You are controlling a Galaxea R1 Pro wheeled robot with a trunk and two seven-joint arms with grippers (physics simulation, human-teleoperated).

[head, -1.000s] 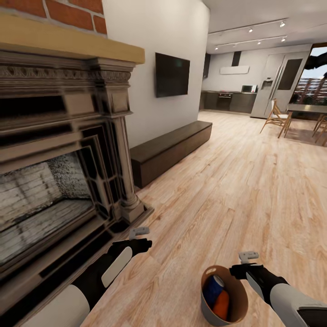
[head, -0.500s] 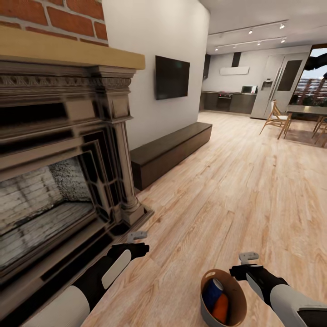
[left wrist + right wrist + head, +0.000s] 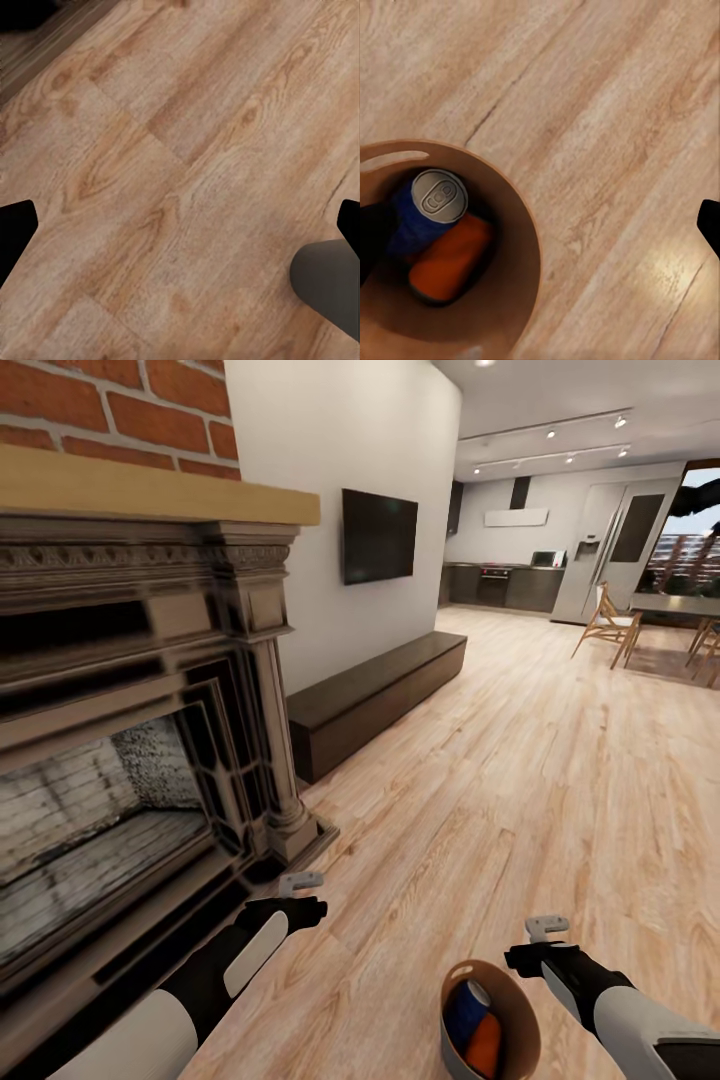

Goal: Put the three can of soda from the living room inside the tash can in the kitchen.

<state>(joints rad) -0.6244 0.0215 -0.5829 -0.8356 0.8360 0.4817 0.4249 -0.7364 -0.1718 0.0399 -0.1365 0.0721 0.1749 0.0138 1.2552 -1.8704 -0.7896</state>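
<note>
The round brown-copper bin (image 3: 492,1025) stands on the floor below your empty right gripper (image 3: 530,957), with a dark blue can (image 3: 426,212) and an orange can (image 3: 450,256) inside; any third is hidden. Next, keep rising above the light wood floor (image 3: 520,760), no nearer the distant kitchen (image 3: 520,575). Your left gripper (image 3: 300,905) hangs empty, fingers apart; since a second ago the view has risen beside the dark ornate fireplace (image 3: 140,700)

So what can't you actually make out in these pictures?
- Third can: inside the bin a blue can and an orange can show; any other is hidden beneath them.
- Bin's lower part: cut off by the head view's bottom edge.
- Kitchen appliances: too small in the head view.
</note>
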